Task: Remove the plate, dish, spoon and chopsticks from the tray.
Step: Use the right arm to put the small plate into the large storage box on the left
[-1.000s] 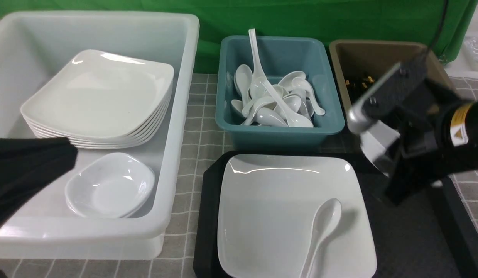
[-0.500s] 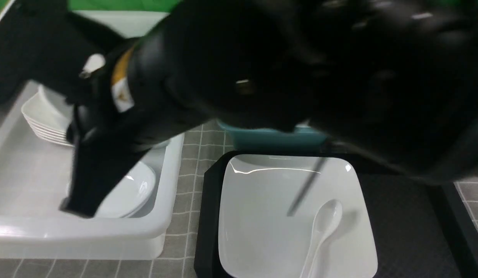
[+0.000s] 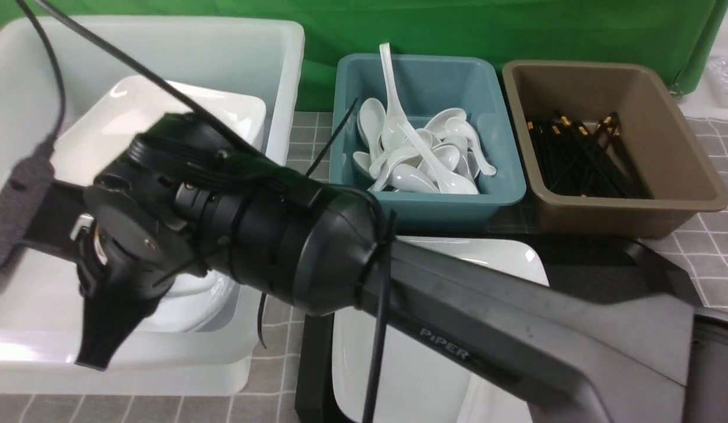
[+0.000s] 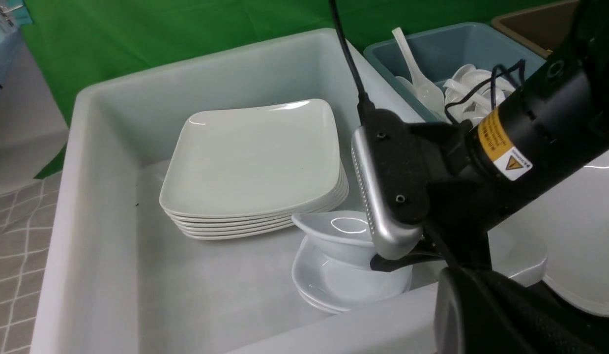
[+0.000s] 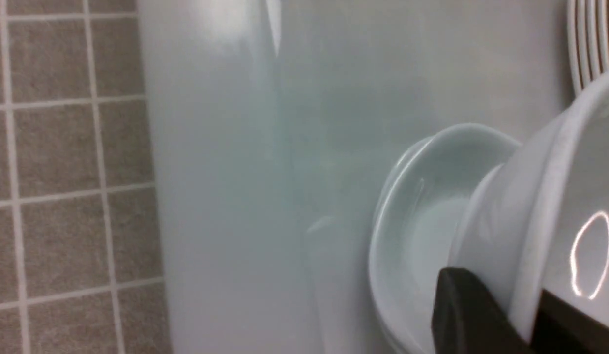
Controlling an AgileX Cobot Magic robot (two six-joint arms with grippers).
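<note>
My right gripper (image 4: 383, 250) reaches across into the white tub (image 3: 164, 352) and is shut on the rim of the small white dish (image 4: 333, 228), holding it tilted just above a stack of like dishes (image 4: 343, 285). The right wrist view shows the dish (image 5: 569, 206) pinched between the black fingers (image 5: 461, 309). The large white plate (image 3: 505, 258) lies on the black tray (image 3: 593, 264), mostly hidden by my right arm. The spoon is hidden. Black chopsticks (image 3: 581, 153) lie in the brown tub. One finger of my right gripper shows near the tub's near rim.
A stack of large white plates (image 4: 255, 157) sits at the back of the white tub. A teal tub (image 3: 428, 200) of white spoons and a brown tub (image 3: 628, 205) stand behind the tray. My right arm spans the view from lower right to left.
My right arm has swung from the right side of the tray across to the white tub with the dish. It now covers the spoon and most of the plate.
</note>
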